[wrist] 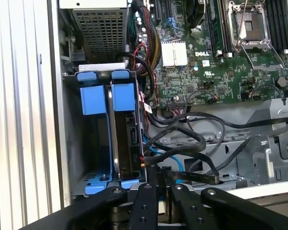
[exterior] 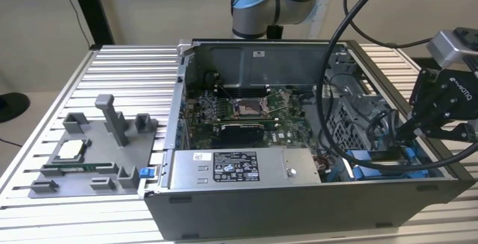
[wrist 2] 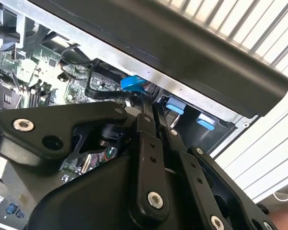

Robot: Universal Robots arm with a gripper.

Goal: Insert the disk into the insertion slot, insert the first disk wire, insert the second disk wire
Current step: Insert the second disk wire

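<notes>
While your claw [exterior: 403, 134] hangs over the case's [exterior: 299, 210] near corner at the exterior view's right, it's right above the insertion slot [exterior: 373, 169].

Claw state: in the second wrist view the two fingers [wrist 2: 145, 143] run up pressed almost together, just a sliver between them at the tip [wrist 2: 150, 106]. The tip is up against a black plug [wrist 2: 105, 88] with a blue cap [wrist 2: 133, 84]. You can't tell from these shots whether the plug is actually pinched or just touched.

The disk [wrist: 132, 139] is already in the insertion slot [wrist: 86, 148]: it stands on edge in its blue frame, in the compartment on the motherboard [wrist: 221, 62] side. The blue latch tabs [wrist: 93, 96] sit at the far end of the bay.

In the first wrist view the claw [wrist: 157, 171] is at the near end of the disk, close to its edge. A blue cable [wrist: 180, 165] passes just beside the tips, and black cables [wrist: 197, 139] loop across the case floor next to it.

Elsewhere: the power supply box [exterior: 239, 168] lies along the case's near wall, left of the slot. A grey parts fixture [exterior: 89, 160] sits on the slatted surface [exterior: 127, 70], well apart on the exterior view's left.
</notes>
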